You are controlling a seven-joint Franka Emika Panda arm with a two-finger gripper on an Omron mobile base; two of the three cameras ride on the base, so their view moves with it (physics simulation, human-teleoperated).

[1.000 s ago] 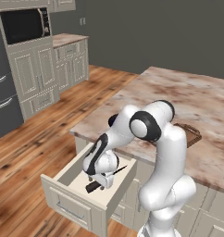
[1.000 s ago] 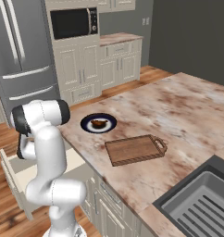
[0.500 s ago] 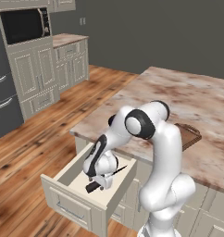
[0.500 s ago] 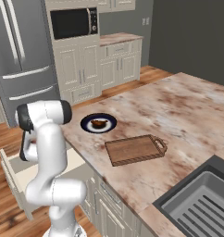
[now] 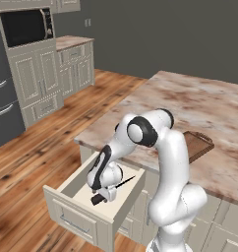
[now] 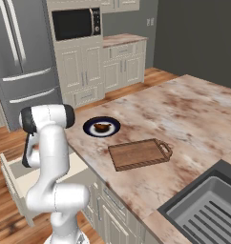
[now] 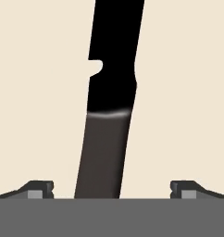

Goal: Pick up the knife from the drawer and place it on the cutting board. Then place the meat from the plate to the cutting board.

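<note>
My tool (image 7: 112, 189) is down inside the open drawer (image 5: 81, 189), its 2 fingertips (image 7: 40, 189) spread wide apart with nothing between them but the knife (image 7: 109, 106) lying flat on the pale drawer floor. In the hand view the knife runs from the bottom up the middle, the grey part nearest me and the black part beyond it with a small notch on one edge; my fingertips stand either side of it, clear of it, so I am not gripping anything. From the left base view my tool (image 5: 102, 189) hangs over the knife (image 5: 113, 189), whose thin dark blade points toward the bench edge while the black handle end lies nearer the drawer front. Up on the marbled bench (image 6: 194, 119) the cutting board (image 6: 139, 153) sits bare, its dark handle toward the sink (image 6: 208, 209). Just beside it, apart from it, is the plate (image 6: 101, 127) with the meat (image 6: 102, 127) on its white centre. In the right base view my arm hides most of the drawer (image 6: 15, 174).
</note>
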